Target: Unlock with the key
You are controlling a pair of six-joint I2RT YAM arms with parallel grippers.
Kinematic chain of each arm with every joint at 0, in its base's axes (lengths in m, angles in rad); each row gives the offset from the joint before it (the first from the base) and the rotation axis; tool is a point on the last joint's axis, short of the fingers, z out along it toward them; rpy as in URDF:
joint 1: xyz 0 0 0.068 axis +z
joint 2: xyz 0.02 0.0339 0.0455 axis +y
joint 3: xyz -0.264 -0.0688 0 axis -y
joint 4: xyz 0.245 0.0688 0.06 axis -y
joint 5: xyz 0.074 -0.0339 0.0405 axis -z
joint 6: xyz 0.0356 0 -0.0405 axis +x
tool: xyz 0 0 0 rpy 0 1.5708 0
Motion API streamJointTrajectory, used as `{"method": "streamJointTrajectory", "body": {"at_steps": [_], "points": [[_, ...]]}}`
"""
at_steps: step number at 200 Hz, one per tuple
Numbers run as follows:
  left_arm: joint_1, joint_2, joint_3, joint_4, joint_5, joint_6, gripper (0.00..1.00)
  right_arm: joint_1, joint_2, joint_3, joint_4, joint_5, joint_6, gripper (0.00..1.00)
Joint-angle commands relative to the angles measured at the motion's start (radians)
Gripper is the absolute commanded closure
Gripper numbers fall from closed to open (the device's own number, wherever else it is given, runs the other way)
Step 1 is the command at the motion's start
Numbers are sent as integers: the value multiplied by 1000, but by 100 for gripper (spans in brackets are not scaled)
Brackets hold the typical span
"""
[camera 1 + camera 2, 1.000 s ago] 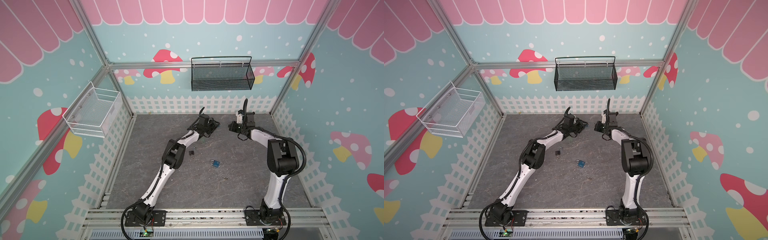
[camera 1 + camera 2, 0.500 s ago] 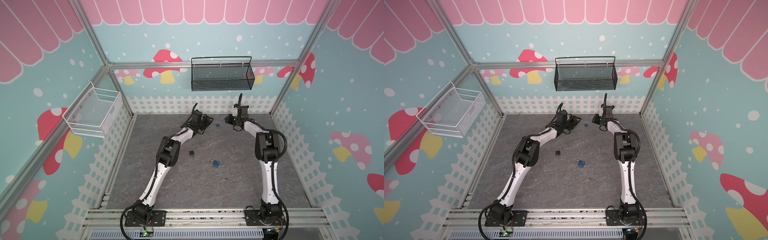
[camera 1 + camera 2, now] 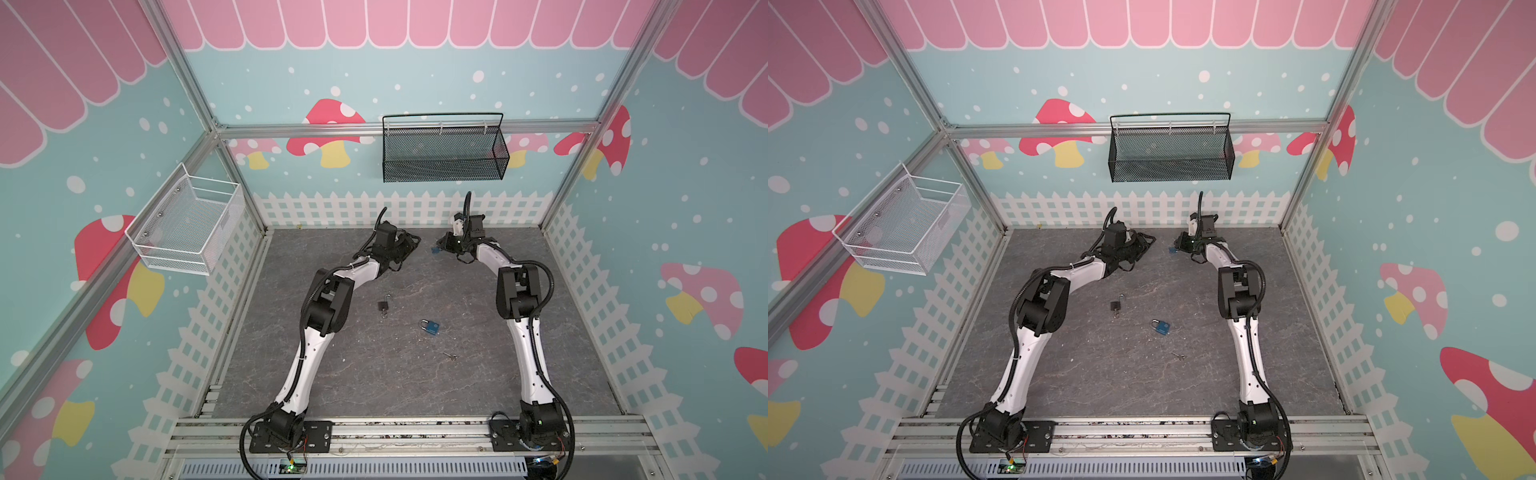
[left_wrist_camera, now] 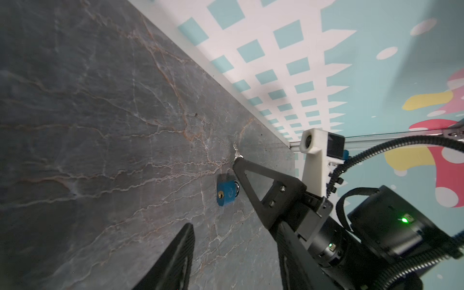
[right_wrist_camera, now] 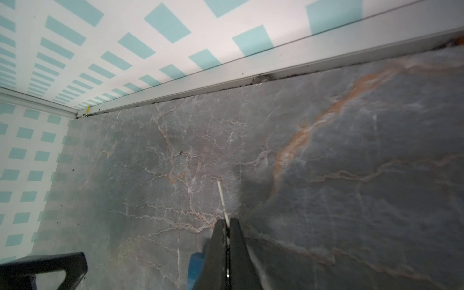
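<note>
The right hand is clamped on the thin silver key, just beside the small blue padlock lying near the far edge of the grey marbled desk. The left hand stands part open and empty, close by.

White shells and black joint housings alternate — ribbed black cable trails alongside, a white camera mount, green lights.

A black rectangular wire-mesh basket hangs on the back wall, above a printed white picket fence. A white wire-mesh basket is fixed to the left wall. Below both lies the grey marble-pattern tabletop.
</note>
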Motion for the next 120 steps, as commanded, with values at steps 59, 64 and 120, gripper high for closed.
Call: {"method": "streamJointTrajectory", "body": {"at_steps": [59,64,120], "points": [[-2,-128,-146,-27,9,48,46,49,-194,-393,67,-65,-29,100],[-5,-140,-159,-36,8,54,46,53,-213,-433,88,-69,-31,100],[-41,-334,-386,-120,-59,150,46,116,-354,-694,154,-130,-72,100]]}}
